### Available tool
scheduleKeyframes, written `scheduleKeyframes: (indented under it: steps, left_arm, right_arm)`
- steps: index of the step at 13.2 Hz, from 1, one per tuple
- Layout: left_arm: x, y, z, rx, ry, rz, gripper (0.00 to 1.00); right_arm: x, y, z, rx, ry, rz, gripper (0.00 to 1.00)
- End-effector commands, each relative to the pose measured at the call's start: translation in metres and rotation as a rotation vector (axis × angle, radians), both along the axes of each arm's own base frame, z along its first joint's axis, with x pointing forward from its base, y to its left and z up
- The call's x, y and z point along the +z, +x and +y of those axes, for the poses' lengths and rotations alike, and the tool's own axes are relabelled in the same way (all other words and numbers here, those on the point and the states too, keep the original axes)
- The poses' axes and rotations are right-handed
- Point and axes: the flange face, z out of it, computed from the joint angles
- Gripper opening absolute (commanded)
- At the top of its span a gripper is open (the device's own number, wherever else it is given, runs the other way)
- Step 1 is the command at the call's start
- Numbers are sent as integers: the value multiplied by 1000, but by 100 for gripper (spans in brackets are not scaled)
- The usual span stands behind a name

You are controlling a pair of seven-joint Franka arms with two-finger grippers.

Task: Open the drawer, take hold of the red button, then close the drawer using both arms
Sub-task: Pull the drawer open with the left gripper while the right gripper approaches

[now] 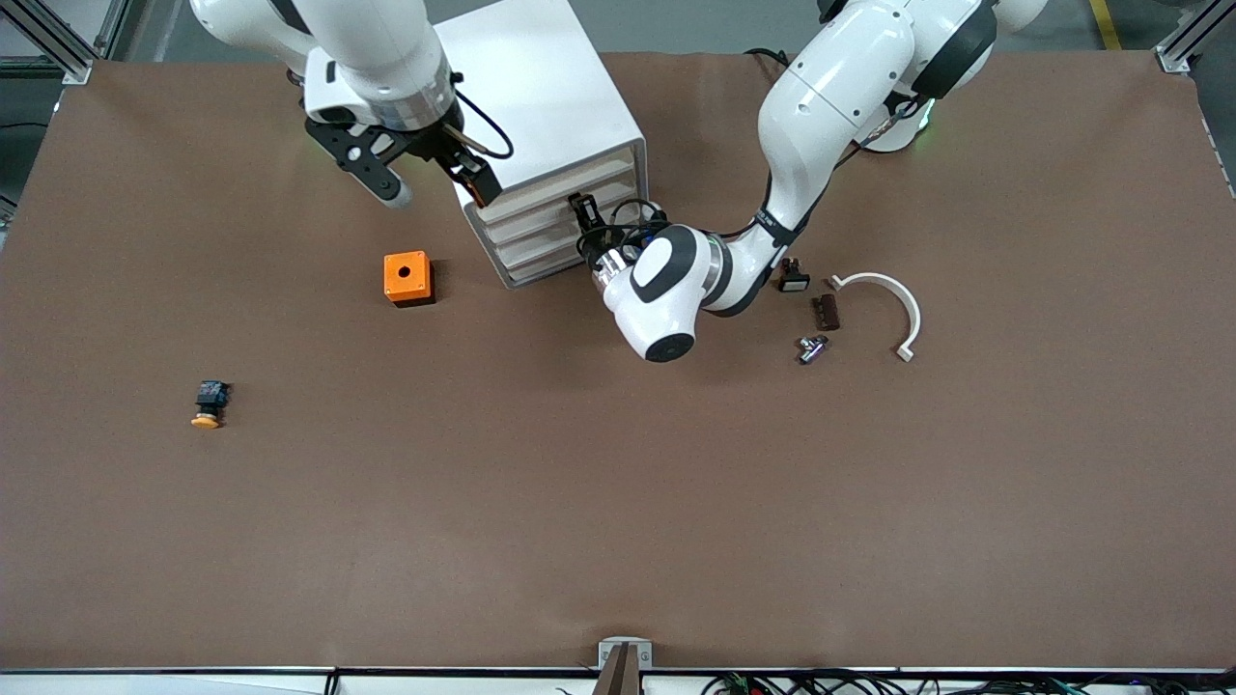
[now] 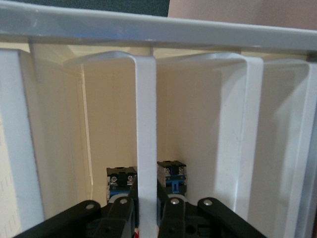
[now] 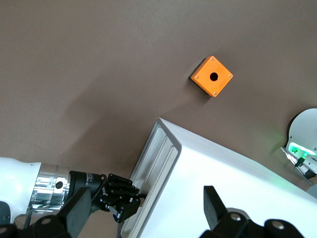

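Lowest on the brown bench (image 1: 618,502), toward the right arm's end, lies one small push button with an orange-yellow cap and a black-and-blue body (image 1: 208,405), on its side.

The left pincer (image 1: 583,210) is at the front of the large white boxy cabinet (image 1: 541,97). Its black fingers (image 2: 119,213) sit on either side of a thin white rib on the front of a shallow white tray drawer (image 2: 146,124), closed against that rib. The drawer is pale, with a smooth curved lip. It is one of four alike, stacked in the cabinet's front, and all four fronts sit about flush. Which of the four is held cannot be told for sure.

The right pincer (image 1: 435,183) hangs over the bench beside the cabinet's corner, fingers spread wide and holding nothing.

One orange cube with a round hole in its top (image 1: 407,278) sits near the cabinet, toward the right arm's end.

Toward the left arm's end lie four small parts, close together:
- a black-and-white piece (image 1: 794,280)
- a dark brown block (image 1: 826,312)
- a silvery metal fitting (image 1: 812,348)
- a white curved half-ring (image 1: 893,309)
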Motion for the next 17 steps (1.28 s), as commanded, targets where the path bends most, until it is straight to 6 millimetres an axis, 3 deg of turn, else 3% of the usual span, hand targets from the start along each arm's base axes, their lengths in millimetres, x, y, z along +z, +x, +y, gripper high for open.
scheduleKeyframes:
  steps: [1,3,5,9,10,11,12,14,17]
  left_arm:
    - [2,42,29,81,6,-12,0]
    - [4,63,49,116,-10,-25,0]
    - [2,89,77,156,-58,-50,0]
    - [-2,109,102,165,-147,-105,2]
    - [-1,116,110,172,-166,-118,25]
    - [1,121,116,181,-171,-122,65]
    - [2,123,119,182,-170,-124,100]
    - [4,132,133,199,-168,-129,100]
    - [24,154,158,204,-205,-128,100]
  right_arm:
    - [-21,-2,31,-80,5,0,100]
    - [-38,-2,50,-117,-1,-4,100]
    - [-58,6,56,-145,-9,-1,100]
    - [-104,15,70,-144,-14,-7,100]
    - [-114,16,76,-141,-11,-11,100]
    - [-123,21,78,-144,-9,-14,100]
    - [-131,23,80,-145,-10,-14,100]
    - [-159,29,83,-144,-36,1,100]
    - [-175,27,84,-144,-56,22,100]
